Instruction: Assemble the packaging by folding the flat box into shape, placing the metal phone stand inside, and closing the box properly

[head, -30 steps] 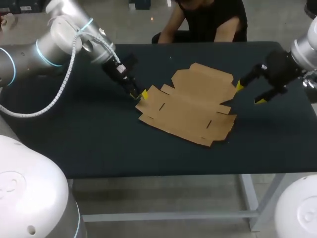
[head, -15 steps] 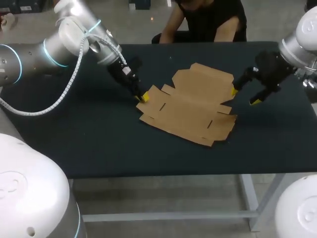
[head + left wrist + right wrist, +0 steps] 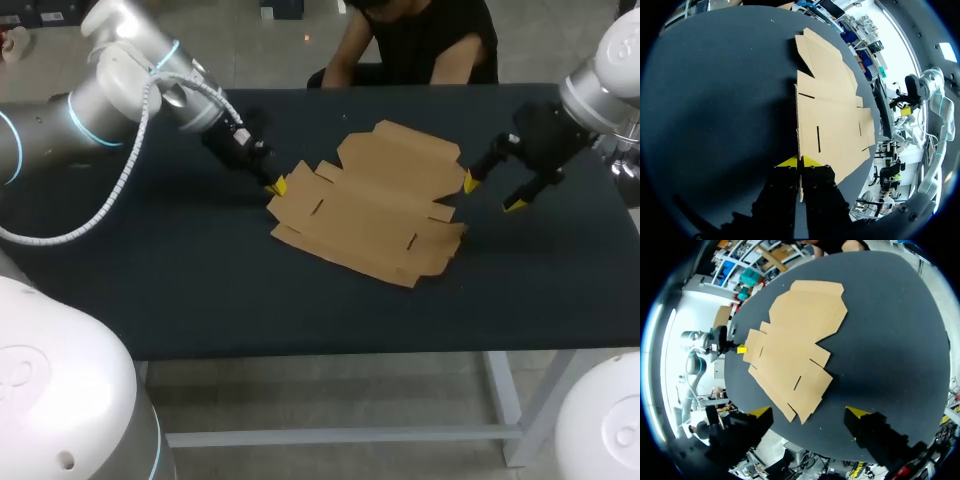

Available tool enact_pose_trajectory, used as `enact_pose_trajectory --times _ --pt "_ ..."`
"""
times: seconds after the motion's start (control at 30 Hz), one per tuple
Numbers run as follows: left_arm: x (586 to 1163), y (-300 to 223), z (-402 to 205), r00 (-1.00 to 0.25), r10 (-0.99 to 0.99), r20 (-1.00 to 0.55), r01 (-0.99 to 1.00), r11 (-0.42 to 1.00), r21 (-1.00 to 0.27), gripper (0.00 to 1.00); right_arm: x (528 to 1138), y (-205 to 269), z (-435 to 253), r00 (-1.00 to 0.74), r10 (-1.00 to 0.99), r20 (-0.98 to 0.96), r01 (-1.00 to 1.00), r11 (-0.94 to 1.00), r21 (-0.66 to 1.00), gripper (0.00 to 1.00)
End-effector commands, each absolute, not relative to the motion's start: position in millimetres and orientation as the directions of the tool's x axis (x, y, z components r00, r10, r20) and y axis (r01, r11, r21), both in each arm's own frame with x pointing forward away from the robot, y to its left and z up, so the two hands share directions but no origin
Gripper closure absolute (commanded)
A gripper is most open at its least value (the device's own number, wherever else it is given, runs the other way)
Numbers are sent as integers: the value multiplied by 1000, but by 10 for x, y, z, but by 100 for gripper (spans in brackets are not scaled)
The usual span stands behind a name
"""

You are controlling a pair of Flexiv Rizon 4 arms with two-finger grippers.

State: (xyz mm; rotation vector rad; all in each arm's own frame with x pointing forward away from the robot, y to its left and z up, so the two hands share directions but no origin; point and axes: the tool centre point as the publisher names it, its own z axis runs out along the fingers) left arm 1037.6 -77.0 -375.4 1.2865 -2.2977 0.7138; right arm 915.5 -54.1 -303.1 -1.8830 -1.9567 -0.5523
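Observation:
A flat brown cardboard box blank lies unfolded on the dark table. My left gripper is at its left edge, shut on a side flap. In the left wrist view the flap's edge stands on end between the two yellow tips, and the rest of the blank stretches ahead. My right gripper hovers open just off the blank's right edge. Ahead of its spread fingers the right wrist view shows the whole blank and my left gripper at the far side. No phone stand is in view.
A person in a black top sits behind the table's far edge, hands off the table. Bare dark tabletop surrounds the cardboard in front and to the left.
My left gripper closed on the blank's left flap and drew it a little left and back; the blank shifted with it. My right gripper moved slightly toward the blank, still open.

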Motion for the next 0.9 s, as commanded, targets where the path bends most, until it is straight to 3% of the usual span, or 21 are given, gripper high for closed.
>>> enact_pose_trajectory --times 0.03,0.6,0.63,0.67,0.7,0.73,0.77,0.9 --pt "10159 -558 -3632 -450 -690 567 -892 328 -310 100 9194 -526 -3053 -38 854 519 999 36 14 0" --pt "9865 18 -3789 -196 -754 627 -975 83 -206 100 9239 -490 -3110 -33 850 525 999 44 -7 0" --pt "9855 26 -3795 -197 -755 626 -975 83 -207 67 9241 -490 -3113 -33 850 525 999 44 -9 0" --pt "9852 32 -3793 -197 -755 626 -975 83 -207 44 9243 -489 -3116 -33 850 525 999 45 -10 0" --pt "9853 35 -3787 -198 -756 624 -974 84 -209 13 9243 -489 -3117 -33 850 525 999 45 -11 0" --pt "9856 35 -3772 -202 -756 623 -974 85 -211 4 9245 -487 -3118 -33 850 526 999 46 -11 0" --pt "9866 33 -3758 -209 -753 624 -973 93 -213 0 9247 -483 -3121 -35 850 526 999 47 -11 0" --pt "9922 21 -3744 -235 -762 604 -966 116 -229 0 9249 -478 -3127 -37 847 530 999 50 -10 0"
